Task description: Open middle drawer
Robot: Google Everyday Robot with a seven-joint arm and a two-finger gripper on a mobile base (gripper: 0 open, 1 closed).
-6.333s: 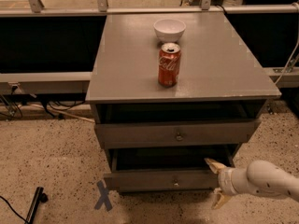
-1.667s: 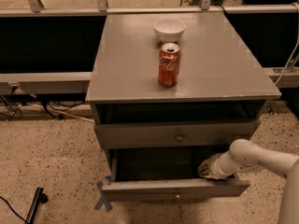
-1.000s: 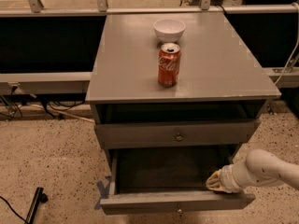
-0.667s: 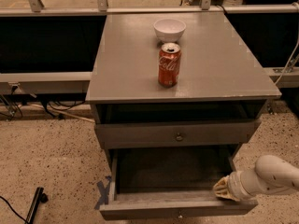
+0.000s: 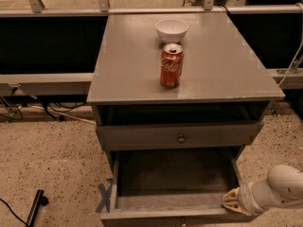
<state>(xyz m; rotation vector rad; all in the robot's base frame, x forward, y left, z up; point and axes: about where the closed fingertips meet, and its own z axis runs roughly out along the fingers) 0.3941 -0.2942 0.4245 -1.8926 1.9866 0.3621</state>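
The middle drawer [image 5: 174, 179] of the grey cabinet is pulled far out toward me, and its dark inside shows nothing in it. Its front panel [image 5: 156, 217] lies at the bottom edge of the view, with the knob barely showing. The uppermost drawer [image 5: 142, 137] above it is partly open, with a small round knob [image 5: 181, 138]. My gripper [image 5: 232, 202], at the end of a white arm [image 5: 279, 190], is at the open drawer's front right corner, against its right side wall. The lowest drawer is hidden under the open one.
A red soda can [image 5: 171, 65] and a white bowl [image 5: 171, 30] stand on the cabinet top [image 5: 128, 74]. A blue tape X [image 5: 104, 197] marks the speckled floor at the left. A black object with a cable [image 5: 35, 208] lies at the lower left. Metal rails run behind.
The middle drawer has slid out from slightly open to far open. My gripper has moved with it toward me and now sits at the front right corner.
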